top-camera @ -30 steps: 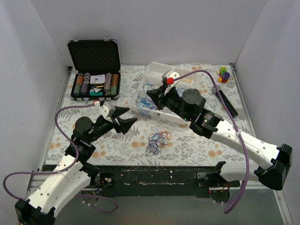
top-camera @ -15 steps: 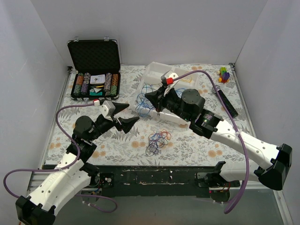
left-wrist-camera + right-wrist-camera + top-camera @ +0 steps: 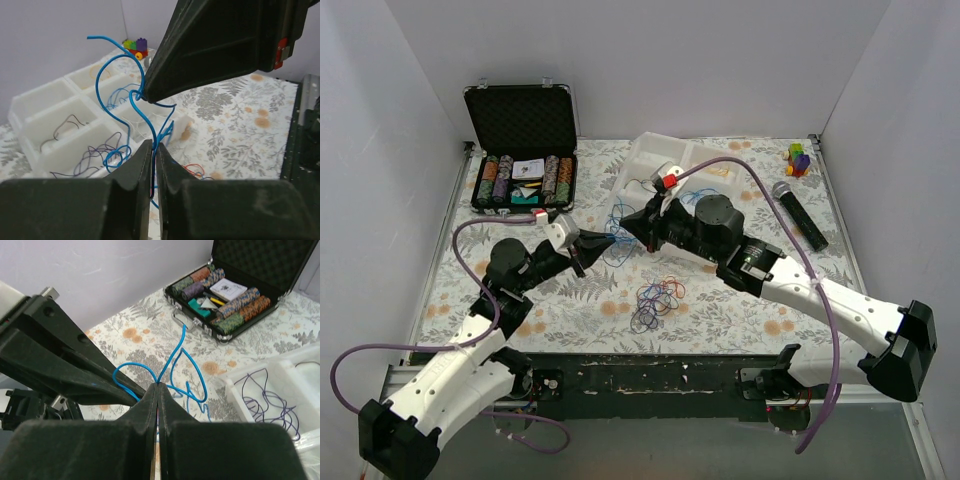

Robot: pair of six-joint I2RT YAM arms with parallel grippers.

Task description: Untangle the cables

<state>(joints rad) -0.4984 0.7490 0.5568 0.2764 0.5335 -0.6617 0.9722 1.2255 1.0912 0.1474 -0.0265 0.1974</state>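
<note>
Tool tips nearly meet: the left tool (image 3: 584, 244) and the right tool (image 3: 626, 222) each pinch tight on the thin blue cables (image 3: 172, 358), which arc in springy loops above the counter (image 3: 740, 315). Other loose cables (image 3: 656, 300), red, blue and dark, lie tangled just in front.

Bright, even, diffuse light, soft shadows; the left tool (image 3: 154, 146) looks slightly blurred.

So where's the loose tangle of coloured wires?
In the overhead view the tangle lies on the table, centre front, nearer the arms' bases than the white tray.
</note>
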